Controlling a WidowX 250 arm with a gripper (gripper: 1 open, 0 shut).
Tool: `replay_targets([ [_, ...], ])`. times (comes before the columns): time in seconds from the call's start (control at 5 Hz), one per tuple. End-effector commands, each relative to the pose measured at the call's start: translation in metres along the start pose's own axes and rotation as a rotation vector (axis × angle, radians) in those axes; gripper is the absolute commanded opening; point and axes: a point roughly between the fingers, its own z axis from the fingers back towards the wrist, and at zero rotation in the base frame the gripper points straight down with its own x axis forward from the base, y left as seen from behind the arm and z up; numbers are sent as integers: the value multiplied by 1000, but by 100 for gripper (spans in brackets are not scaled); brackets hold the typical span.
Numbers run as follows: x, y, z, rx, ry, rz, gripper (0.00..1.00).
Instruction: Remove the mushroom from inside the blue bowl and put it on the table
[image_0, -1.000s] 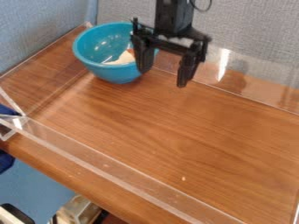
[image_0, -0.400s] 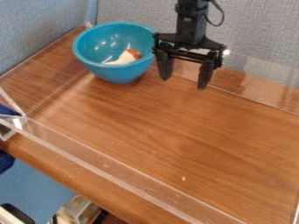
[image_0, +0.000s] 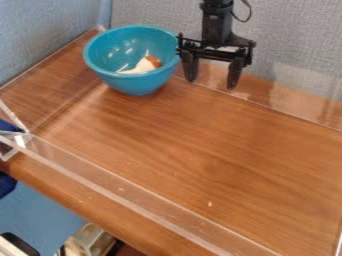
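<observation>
The blue bowl (image_0: 130, 58) stands at the table's far left corner. Inside it lies the mushroom (image_0: 144, 65), cream stem and orange-brown cap resting against the bowl's right inner wall. My gripper (image_0: 215, 78) hangs to the right of the bowl, near the back wall, fingers pointing down and spread wide with nothing between them. Its black fingers (image_0: 191, 68) are apart from the bowl's rim. The reddish-brown table (image_0: 187, 150) stretches forward from there.
Low clear acrylic walls (image_0: 301, 85) run around the tabletop, close behind and right of the gripper. A grey-blue fabric panel stands behind the bowl. At the left edge, a small blue-and-white object (image_0: 8, 135) sits outside the wall.
The gripper has moved right and back, away from the bowl toward the rear wall, staying open and empty. The mushroom, partly hidden before, now shows fully in the bowl.
</observation>
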Motion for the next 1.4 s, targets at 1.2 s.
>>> replay_targets([
  [1.2, 30, -25, 29, -56, -170, 94, 100],
])
